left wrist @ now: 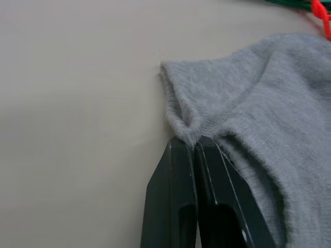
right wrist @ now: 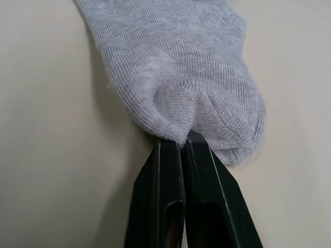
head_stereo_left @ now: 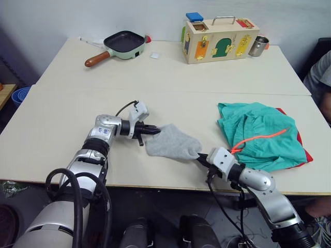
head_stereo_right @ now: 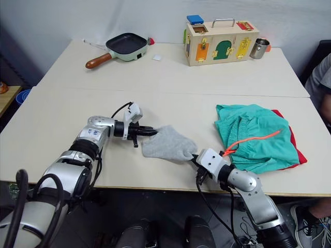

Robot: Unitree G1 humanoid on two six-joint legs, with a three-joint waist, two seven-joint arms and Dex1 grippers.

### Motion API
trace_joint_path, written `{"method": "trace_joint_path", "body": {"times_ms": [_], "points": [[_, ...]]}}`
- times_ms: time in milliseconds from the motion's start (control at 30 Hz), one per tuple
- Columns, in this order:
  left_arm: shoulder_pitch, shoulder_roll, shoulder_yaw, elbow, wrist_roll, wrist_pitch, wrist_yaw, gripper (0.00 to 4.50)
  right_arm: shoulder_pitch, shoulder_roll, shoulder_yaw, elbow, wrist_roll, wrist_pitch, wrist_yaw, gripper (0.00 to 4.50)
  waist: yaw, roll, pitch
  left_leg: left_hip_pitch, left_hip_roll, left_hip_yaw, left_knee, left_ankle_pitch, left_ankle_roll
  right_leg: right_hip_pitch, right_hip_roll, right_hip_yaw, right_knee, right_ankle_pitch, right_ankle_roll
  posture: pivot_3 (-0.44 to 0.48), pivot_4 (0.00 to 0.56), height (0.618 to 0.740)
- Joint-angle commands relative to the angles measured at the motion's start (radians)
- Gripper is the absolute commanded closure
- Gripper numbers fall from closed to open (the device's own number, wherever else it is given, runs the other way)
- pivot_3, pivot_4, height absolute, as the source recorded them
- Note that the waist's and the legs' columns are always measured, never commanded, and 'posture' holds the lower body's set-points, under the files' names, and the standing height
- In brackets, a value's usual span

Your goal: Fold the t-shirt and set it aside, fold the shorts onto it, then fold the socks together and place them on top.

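Left gripper [head_stereo_left: 151, 130]: clamped on one end of the socks [head_stereo_left: 172, 143].
Right gripper [head_stereo_left: 199, 156]: pinched on the opposite end.
Socks: stretched flat on the bench [head_stereo_left: 62, 113] between both grippers.
Shorts [head_stereo_left: 256, 135]: beyond the right gripper, laid over the t-shirt [head_stereo_left: 307, 154].
Advice: the socks should be laid flat and both pinches then released.

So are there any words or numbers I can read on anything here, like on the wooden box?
None can be read. The wooden box has only coloured doors and latches, with no letters showing. The socks, shorts, pan and metal cup show no print.
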Motion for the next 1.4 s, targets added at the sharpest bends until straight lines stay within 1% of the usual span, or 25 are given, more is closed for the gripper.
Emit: {"method": "trace_joint_path", "body": {"times_ms": [33, 67, 167, 233, 400, 467, 533, 667, 767, 833, 867, 933, 1000, 1067, 1133, 1167, 1200, 1267, 1300, 1367, 1400], "points": [[0.102, 0.054, 0.009, -0.177, -0.027, 0.063, -0.052, 4.50, -0.036, -0.018, -0.002, 0.034, 0.002, -0.057, 0.043, 4.48, -0.010, 0.000, 0.000, 0.001, 0.000, 0.000, 0.000, 0.000, 0.000, 0.000, 0.000, 0.001, 0.000, 0.000, 0.000, 0.000, 0.150, 0.740], [0.142, 0.068, 0.014, -0.249, -0.039, 0.094, -0.052, 4.50, -0.048, -0.024, -0.005, 0.049, 0.006, -0.068, 0.056, 4.48, -0.015, 0.000, 0.000, 0.001, 0.000, 0.000, 0.000, 0.000, 0.000, 0.000, 0.000, 0.001, 0.000, 0.000, 0.000, 0.000, 0.150, 0.740], [0.322, 0.118, 0.037, -0.583, -0.102, 0.223, -0.039, 4.50, -0.114, -0.043, -0.013, 0.109, 0.025, -0.101, 0.114, 4.48, -0.029, 0.000, 0.000, 0.002, 0.001, 0.000, -0.001, 0.000, -0.001, 0.001, -0.001, 0.002, 0.002, 0.000, 0.000, 0.000, 0.150, 0.740], [0.413, 0.136, 0.051, -0.762, -0.135, 0.303, -0.005, 4.50, -0.152, -0.050, -0.011, 0.149, 0.041, -0.116, 0.159, 4.48, -0.025, 0.000, 0.000, 0.003, 0.001, 0.000, -0.002, 0.000, -0.001, 0.001, -0.001, 0.003, 0.003, 0.000, 0.000, 0.000, 0.150, 0.740], [0.569, 0.146, 0.082, -1.046, -0.178, 0.452, 0.115, 4.50, -0.244, -0.067, 0.004, 0.250, 0.071, -0.131, 0.287, 4.48, -0.016, 0.000, 0.000, 0.004, 0.001, -0.001, 0.001, 0.000, -0.001, 0.003, -0.002, 0.003, 0.001, 0.000, 0.000, 0.000, 0.150, 0.740], [0.607, 0.142, 0.091, -1.116, -0.190, 0.495, 0.164, 4.50, -0.262, -0.069, 0.009, 0.277, 0.076, -0.122, 0.319, 4.48, -0.014, 0.000, 0.000, 0.003, 0.001, -0.002, 0.002, 0.000, 0.000, 0.003, -0.003, 0.003, 0.001, 0.000, 0.000, 0.000, 0.150, 0.740], [0.629, 0.142, 0.091, -1.144, -0.189, 0.506, 0.200, 4.50, -0.268, -0.068, 0.011, 0.290, 0.078, -0.104, 0.336, 4.48, -0.013, 0.000, 0.000, 0.003, 0.000, -0.002, 0.002, -0.001, 0.000, 0.003, -0.003, 0.003, 0.001, 0.000, 0.000, 0.000, 0.150, 0.740], [0.636, 0.143, 0.091, -1.141, -0.188, 0.506, 0.253, 4.50, -0.262, -0.062, 0.010, 0.295, 0.073, -0.096, 0.345, 4.48, -0.017, 0.000, 0.000, 0.004, 0.001, -0.002, 0.001, -0.001, 0.000, 0.003, -0.003, 0.003, 0.001, 0.000, 0.000, 0.000, 0.150, 0.740], [0.634, 0.146, 0.103, -1.139, -0.210, 0.531, 0.275, 4.50, -0.257, -0.058, -0.002, 0.302, 0.073, -0.103, 0.334, 4.48, -0.018, 0.000, 0.000, 0.004, 0.001, -0.002, 0.001, -0.001, -0.001, 0.003, -0.003, 0.003, 0.001, 0.000, 0.000, 0.000, 0.150, 0.740], [0.638, 0.154, 0.108, -1.149, -0.234, 0.571, 0.279, 4.05, -0.254, -0.051, -0.016, 0.301, 0.094, -0.083, 0.330, 4.50, -0.017, 0.000, 0.000, 0.004, 0.001, -0.002, 0.001, -0.001, -0.001, 0.003, -0.003, 0.003, 0.001, 0.000, 0.000, 0.000, 0.150, 0.740], [0.643, 0.158, 0.112, -1.159, -0.246, 0.582, 0.277, 3.90, -0.259, -0.042, -0.029, 0.311, 0.097, -0.124, 0.318, 4.27, -0.018, 0.000, 0.000, 0.004, 0.001, -0.002, 0.001, -0.001, -0.001, 0.003, -0.003, 0.003, 0.001, 0.000, 0.000, 0.000, 0.150, 0.740], [0.665, 0.181, 0.123, -1.180, -0.270, 0.601, 0.264, 3.34, -0.268, -0.051, -0.035, 0.325, 0.103, -0.141, 0.333, 3.82, -0.019, 0.000, 0.000, 0.004, 0.001, -0.002, 0.001, -0.001, -0.001, 0.003, -0.003, 0.003, 0.001, 0.000, 0.000, 0.000, 0.150, 0.740], [0.690, 0.209, 0.136, -1.196, -0.291, 0.594, 0.244, 2.72, -0.276, -0.061, -0.046, 0.327, 0.118, -0.143, 0.352, 3.14, -0.019, 0.001, 0.000, 0.004, 0.001, -0.002, 0.001, -0.001, -0.001, 0.003, -0.003, 0.003, 0.000, 0.000, 0.000, 0.000, 0.150, 0.740], [0.699, 0.217, 0.159, -1.191, -0.289, 0.557, 0.264, 2.09, -0.279, -0.079, -0.060, 0.318, 0.143, -0.126, 0.382, 2.47, -0.019, 0.001, 0.000, 0.004, 0.001, -0.002, 0.000, -0.001, -0.001, 0.003, -0.003, 0.003, 0.000, 0.000, -0.001, 0.000, 0.150, 0.740], [0.710, 0.236, 0.184, -1.190, -0.295, 0.535, 0.263, 1.44, -0.265, -0.128, -0.078, 0.297, 0.211, -0.071, 0.476, 1.74, -0.017, 0.001, 0.000, 0.004, 0.001, -0.002, 0.000, -0.001, -0.001, 0.003, -0.003, 0.003, 0.000, 0.000, -0.001, 0.000, 0.150, 0.740], [0.722, 0.262, 0.198, -1.195, -0.300, 0.538, 0.247, 1.15, -0.257, -0.153, -0.092, 0.287, 0.255, -0.037, 0.524, 1.47, -0.016, 0.001, 0.000, 0.004, 0.001, -0.002, 0.000, -0.001, -0.001, 0.003, -0.003, 0.003, 0.000, 0.000, -0.001, 0.000, 0.150, 0.740], [0.735, 0.286, 0.214, -1.200, -0.309, 0.532, 0.229, 0.89, -0.254, -0.169, -0.109, 0.282, 0.292, -0.012, 0.552, 1.46, -0.017, 0.001, 0.000, 0.004, 0.001, -0.002, 0.000, -0.001, -0.001, 0.003, -0.004, 0.003, 0.000, 0.000, -0.001, 0.000, 0.150, 0.740], [0.751, 0.311, 0.246, -1.209, -0.346, 0.570, 0.221, 0.89, -0.255, -0.183, -0.133, 0.275, 0.335, 0.031, 0.570, 1.46, -0.018, 0.001, 0.000, 0.004, 0.001, -0.002, -0.001, -0.001, -0.001, 0.003, -0.004, 0.003, -0.001, 0.000, -0.001, 0.000, 0.150, 0.740], [0.756, 0.323, 0.260, -1.217, -0.376, 0.614, 0.216, 0.89, -0.256, -0.190, -0.143, 0.267, 0.358, 0.071, 0.575, 1.46, -0.018, 0.001, 0.000, 0.004, 0.001, -0.002, -0.002, -0.001, -0.001, 0.003, -0.005, 0.003, -0.001, 0.000, -0.001, 0.000, 0.150, 0.740], [0.788, 0.380, 0.285, -1.286, -0.494, 0.755, 0.147, 0.89, -0.263, -0.206, -0.168, 0.225, 0.449, 0.224, 0.582, 1.46, -0.020, 0.001, 0.000, 0.005, 0.001, -0.002, -0.003, -0.001, -0.001, 0.003, -0.005, 0.003, -0.001, -0.001, -0.001, 0.000, 0.150, 0.740], [0.810, 0.415, 0.288, -1.337, -0.556, 0.838, 0.118, 0.89, -0.269, -0.217, -0.177, 0.192, 0.508, 0.330, 0.580, 1.46, -0.021, 0.001, 0.000, 0.005, 0.001, -0.002, -0.004, -0.001, -0.001, 0.002, -0.005, 0.003, -0.001, -0.001, -0.002, 0.000, 0.150, 0.740]]}}
